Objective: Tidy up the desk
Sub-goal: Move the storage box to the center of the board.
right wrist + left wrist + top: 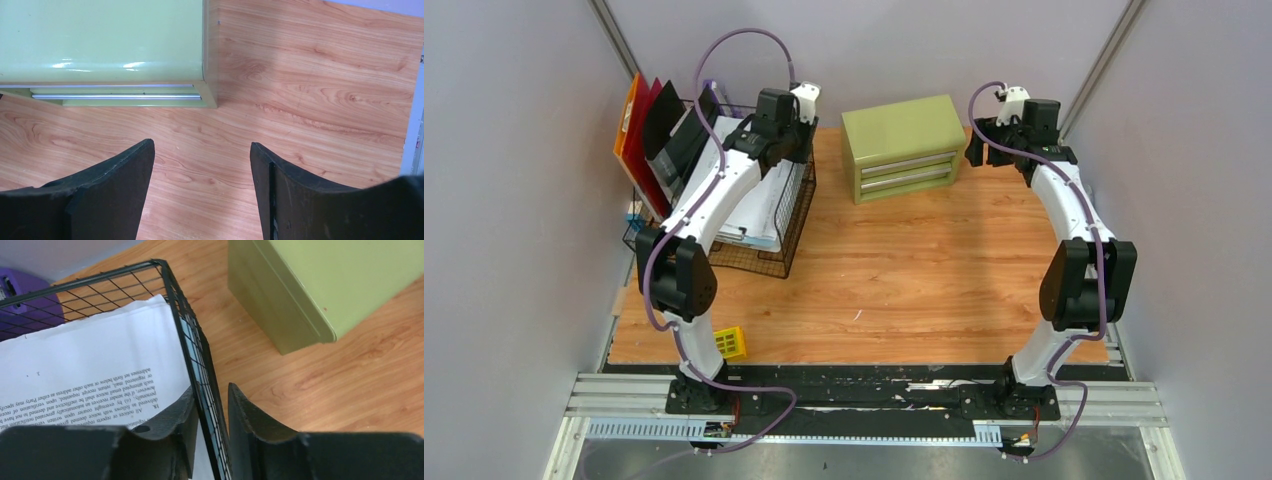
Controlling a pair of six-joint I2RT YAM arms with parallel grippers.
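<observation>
table [904, 290]: one. green cabinet [902, 130]: one, with two drawers [909, 163]. wire basket [799, 212]: one. paper stack [100, 355]: one, sheets not countable. upright folders [631, 125]: at least three, orange, red, black. small yellow item [731, 343]: one. purple object [25, 295]: one. hands: two, left hand [211, 390], right hand [200, 145].

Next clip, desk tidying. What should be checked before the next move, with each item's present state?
1. Left pincer straddles the wire tray wall, one finger inside, one outside: ok.
2. Firm grip on that wall: cannot tell.
3. Papers lie inside the tray: ok.
4. Right pincer open and holding nothing, over bare desk: ok.
5. Green drawer cabinet drawers closed: ok.
6. Small yellow object at the desk's near edge put away: not ok.
</observation>
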